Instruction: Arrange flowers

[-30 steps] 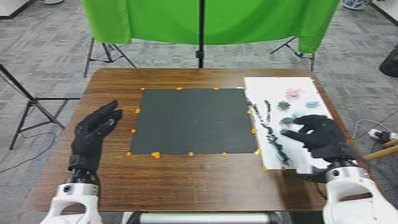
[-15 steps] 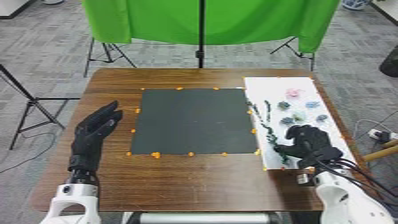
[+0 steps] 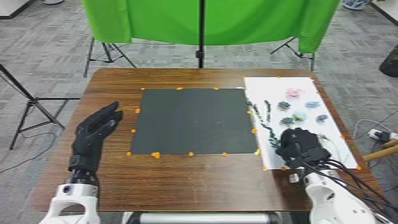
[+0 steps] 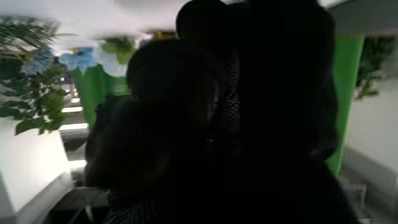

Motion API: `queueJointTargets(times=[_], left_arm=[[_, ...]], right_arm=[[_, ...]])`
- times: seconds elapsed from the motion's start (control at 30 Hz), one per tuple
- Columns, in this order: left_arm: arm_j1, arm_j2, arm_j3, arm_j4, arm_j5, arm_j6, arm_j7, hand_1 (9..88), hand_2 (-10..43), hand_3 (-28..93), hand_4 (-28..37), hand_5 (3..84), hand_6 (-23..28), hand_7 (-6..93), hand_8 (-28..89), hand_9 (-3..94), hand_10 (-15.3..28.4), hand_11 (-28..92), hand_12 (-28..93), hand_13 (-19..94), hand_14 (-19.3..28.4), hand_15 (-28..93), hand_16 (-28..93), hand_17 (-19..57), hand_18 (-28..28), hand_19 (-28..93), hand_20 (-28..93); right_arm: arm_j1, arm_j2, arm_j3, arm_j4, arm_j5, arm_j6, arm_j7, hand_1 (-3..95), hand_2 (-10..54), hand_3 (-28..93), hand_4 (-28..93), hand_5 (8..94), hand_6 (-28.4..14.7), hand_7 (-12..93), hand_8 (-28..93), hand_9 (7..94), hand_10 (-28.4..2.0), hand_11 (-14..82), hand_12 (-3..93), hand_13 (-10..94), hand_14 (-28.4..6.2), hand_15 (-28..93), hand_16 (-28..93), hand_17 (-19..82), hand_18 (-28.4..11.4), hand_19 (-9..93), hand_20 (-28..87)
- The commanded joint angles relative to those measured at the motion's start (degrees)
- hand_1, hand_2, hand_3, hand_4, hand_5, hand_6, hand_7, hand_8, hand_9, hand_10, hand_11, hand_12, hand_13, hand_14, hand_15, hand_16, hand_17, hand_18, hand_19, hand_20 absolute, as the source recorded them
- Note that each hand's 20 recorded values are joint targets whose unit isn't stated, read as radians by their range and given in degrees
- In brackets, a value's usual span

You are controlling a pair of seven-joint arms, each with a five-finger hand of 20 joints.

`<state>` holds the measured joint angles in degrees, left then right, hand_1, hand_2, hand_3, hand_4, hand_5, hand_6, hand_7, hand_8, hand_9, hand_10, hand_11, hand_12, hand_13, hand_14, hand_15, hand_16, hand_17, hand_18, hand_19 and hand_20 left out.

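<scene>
- Over the near part of the white sheet (image 3: 268, 86), the right hand (image 3: 300, 143) sits at the near end of the trailing greenery (image 3: 270, 131); whether it is spread or pinching something, I cannot tell.
- Beyond that hand, small flower heads lie apart on the sheet: a pink one (image 3: 293, 93) farthest off, a blue one (image 3: 313, 105) nearer, and a pale one (image 3: 299, 116) between two darker ones.
- Left of the dark square mat (image 3: 194, 120), the left hand (image 3: 96, 131) has its fingers straight and close together, holding nothing.
- Around the mat, orange bits (image 3: 156, 155) dot the edges on the brown table (image 3: 187, 185).
</scene>
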<state>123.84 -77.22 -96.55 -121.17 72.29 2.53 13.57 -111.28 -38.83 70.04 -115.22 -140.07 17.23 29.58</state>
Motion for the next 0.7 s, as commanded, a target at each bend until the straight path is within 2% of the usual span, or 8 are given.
queueJointTargets(times=[0.03,0.17,0.3,0.37,0.5,0.63,0.7], left_arm=[[0.76,-0.23,0.01,0.08,-0.11,-0.79,-0.47,35.5,-9.5,59,-15.4,44.5,3.2,11.5,-6,44.1,11.8,16,13,31,15.5,18,3,1.4,13.8,7,20],[0.81,0.04,0.1,0.19,-0.83,-0.67,-0.49,35.5,-9.5,59,-15.5,44.6,3.3,11.4,-6,44.0,11.8,15,13,31,15.6,18,3,1.4,13.8,7,20],[0.79,0.43,-0.08,0.48,-0.65,-1.37,-0.49,35.5,-9.5,59,-15.5,44.7,3.5,11.0,-6,43.9,11.8,16,13,31,15.6,18,3,1.4,13.8,7,20],[0.85,0.98,-0.32,1.08,-0.96,-1.35,-0.51,35.6,-9.5,59,-15.5,44.6,3.5,11.1,-6,43.8,11.8,15,13,31,15.5,18,3,1.4,13.8,7,20],[1.33,1.79,-0.78,2.24,-2.37,1.23,-0.55,33.7,-9.0,61,-16.0,44.7,3.7,11.2,-6,43.6,12.0,15,13,31,15.7,18,2,1.5,13.9,7,20],[1.81,1.95,-1.43,3.11,-2.55,3.1,-0.55,32.6,-7.8,61,-17.6,44.9,3.9,11.1,-6,43.6,12.2,15,13,31,15.6,17,2,1.6,13.9,6,20],[1.95,2.44,-1.4,3.72,-2.81,3.8,-0.51,32.1,-7.9,62,-18.2,45.0,3.9,11.1,-6,43.6,12.3,16,13,31,15.6,17,2,1.6,13.8,6,20]], right_arm=[[-1.96,-4.11,2.36,-2.93,1.81,3.82,1.45,89.0,-9.5,-28,42,80.6,1.1,29,19,91.0,-9.1,22.6,40.7,93,-1.9,52,32,67,-8.9,93,46],[0.61,-7.33,1.74,-7.02,7.31,7.52,2.25,88.9,-9.5,-28,44,80.8,0.9,29,19,91.0,-9.4,24.9,39.5,94,-1.8,52,32,67,-8.8,93,48],[6.78,-9.93,-3.09,-9.26,11.37,8.14,1.35,89.0,-9.5,-28,46,80.9,0.7,30,19,90.9,-9.7,26.3,38.7,94,-1.7,53,31,67,-8.8,93,48],[11.41,-11.6,-7.08,-8.36,13.07,8.35,1.27,89.0,-9.5,-28,46,80.9,0.5,30,19,90.8,-9.7,26.7,38.4,94,-1.7,53,31,68,-8.8,93,49],[21.35,-15.36,-15.71,-3.89,16.98,8.28,0.19,89.2,-9.5,-28,46,80.9,0.4,30,19,90.7,-9.7,27.2,38.1,94,-1.6,54,31,68,-8.6,93,49],[30.0,-19.65,-23.15,1.89,19.51,8.32,0.07,89.4,-9.5,-28,47,80.9,0.4,30,19,90.6,-9.9,28.0,38.0,94,-1.6,54,31,68,-8.5,93,50],[34.26,-21.57,-26.9,5.14,20.11,9.59,0.37,89.5,-9.5,-28,47,80.9,0.4,30,19,90.5,-9.8,28.6,37.9,94,-1.8,54,31,68,-8.4,93,50]])
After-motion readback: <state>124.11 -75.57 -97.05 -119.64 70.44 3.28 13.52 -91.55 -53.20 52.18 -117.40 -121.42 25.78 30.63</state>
